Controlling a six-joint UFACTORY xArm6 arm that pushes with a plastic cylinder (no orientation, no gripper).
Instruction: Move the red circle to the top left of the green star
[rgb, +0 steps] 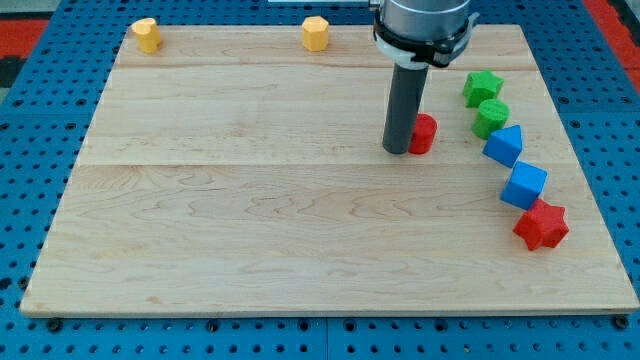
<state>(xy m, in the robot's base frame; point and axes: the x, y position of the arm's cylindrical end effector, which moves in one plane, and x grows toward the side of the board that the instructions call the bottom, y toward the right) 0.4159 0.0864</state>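
Rod upright against the red circle

My tip (397, 151) stands vertical on the desk (250, 220), touching the red circle (424, 133) on its left; the green star (482, 87) lies up-right; the end effector grips nothing.

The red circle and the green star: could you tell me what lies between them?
Nothing: in the camera view only bare board separates the red circle from the green star.

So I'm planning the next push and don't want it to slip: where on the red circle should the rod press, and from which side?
My tip sits right against the red circle on its left face. The green star lies up and to the right, so pressing low on the circle's lower-left side, centred on its round wall, probably suits best; off-centre contact would likely let it roll aside.
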